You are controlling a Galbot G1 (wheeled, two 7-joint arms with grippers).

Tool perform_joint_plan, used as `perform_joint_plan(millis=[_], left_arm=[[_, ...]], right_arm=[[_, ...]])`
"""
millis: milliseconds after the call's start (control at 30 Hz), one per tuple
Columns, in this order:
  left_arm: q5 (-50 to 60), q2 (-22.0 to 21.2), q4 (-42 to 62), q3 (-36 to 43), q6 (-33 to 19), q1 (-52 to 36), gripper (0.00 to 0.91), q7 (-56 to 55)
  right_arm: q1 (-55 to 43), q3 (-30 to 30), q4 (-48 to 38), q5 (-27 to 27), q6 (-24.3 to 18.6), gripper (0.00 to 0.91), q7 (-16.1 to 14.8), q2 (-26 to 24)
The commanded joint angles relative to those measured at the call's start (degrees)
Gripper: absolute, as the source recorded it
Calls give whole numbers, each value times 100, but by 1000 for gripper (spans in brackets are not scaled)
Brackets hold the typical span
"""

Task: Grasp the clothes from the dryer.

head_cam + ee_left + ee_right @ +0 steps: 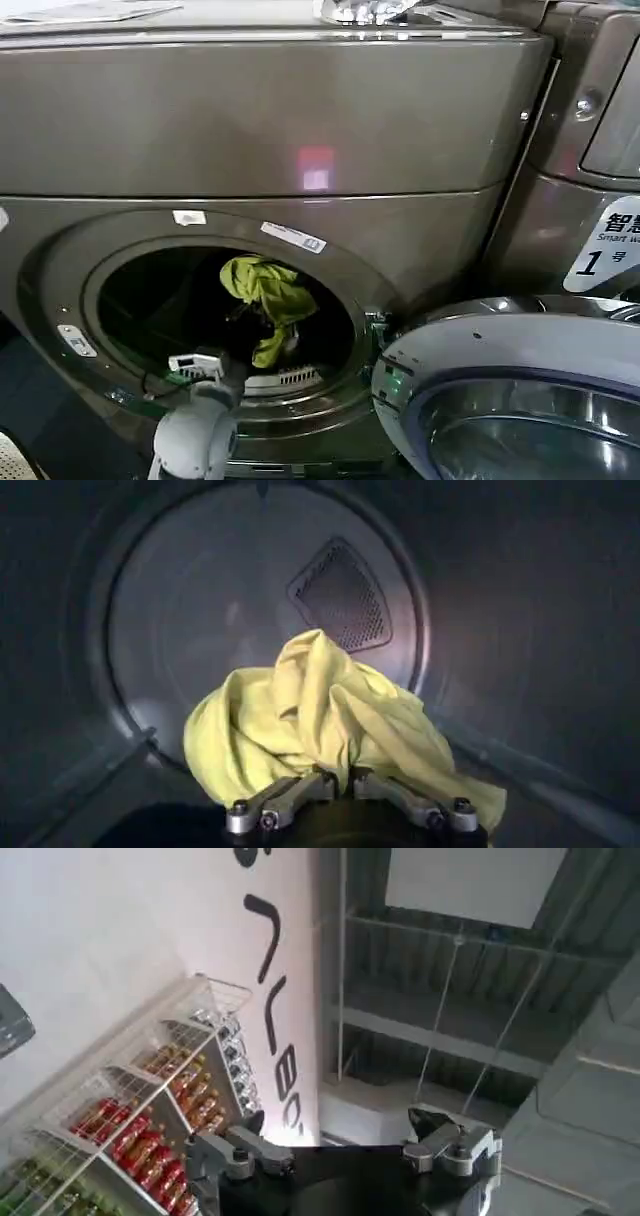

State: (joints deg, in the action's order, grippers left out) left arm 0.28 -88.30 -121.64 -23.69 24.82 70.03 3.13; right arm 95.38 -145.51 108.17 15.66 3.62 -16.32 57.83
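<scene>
The left gripper reaches through the round opening of the bronze-grey dryer, its fingers pinched together on the lime clothes, which seem lifted off the drum floor. The right gripper points at the ceiling, fingers spread wide, holding nothing.

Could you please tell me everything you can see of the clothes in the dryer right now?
The clothes are one small lime-yellow garment of soft, thin-looking cloth, bunched and creased. The left claw is shut on its near folds, and the head view shows the cloth hanging in a crumpled strip in the dryer's open round mouth, above the drum floor. In the left wrist view the drum's pale back wall and its perforated vent lie behind it.
</scene>
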Motion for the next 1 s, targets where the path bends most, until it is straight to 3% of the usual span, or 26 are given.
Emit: perform_joint_plan(millis=[33,1000], left_arm=[[-82,-28,-242,-5,-84,190,0,-31],[-85,75,-147,-43,-61,80,0,108]], right_arm=[[-1,-23,12,56,-6,907,-16,12],[-45,29,91,120,118,907,-35,-15]])
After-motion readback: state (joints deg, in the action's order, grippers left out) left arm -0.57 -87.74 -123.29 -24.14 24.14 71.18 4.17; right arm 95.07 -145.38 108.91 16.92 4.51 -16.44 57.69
